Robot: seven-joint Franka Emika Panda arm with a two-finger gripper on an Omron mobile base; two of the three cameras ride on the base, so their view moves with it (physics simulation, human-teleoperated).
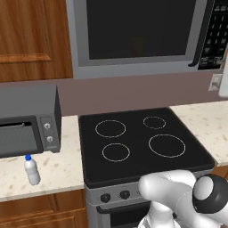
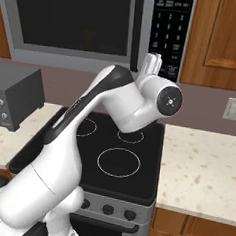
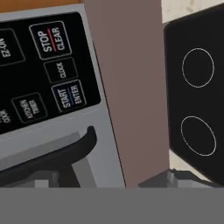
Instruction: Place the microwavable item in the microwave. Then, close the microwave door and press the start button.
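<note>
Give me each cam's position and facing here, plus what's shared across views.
Left base view: behind the arm on its left, facing forward and down at the black glass cooktop, grey microwave and dark grey toaster oven; white arm at lower right.
Right base view: behind on its right, same cooktop and microwave; arm rises from lower left.
Hand view: on the hand, close on the microwave's black keypad panel, START/ENTER key, dark door handle.
All share microwave and cooktop.

Wooden cabinets (image 1: 31,35), mauve wall (image 1: 133,91), speckled counter (image 2: 201,171), black cooktop (image 1: 142,142)

black cooktop (image 1: 142,142); dark toaster oven (image 1: 26,122), capped bottle (image 1: 31,170) just before it
</note>
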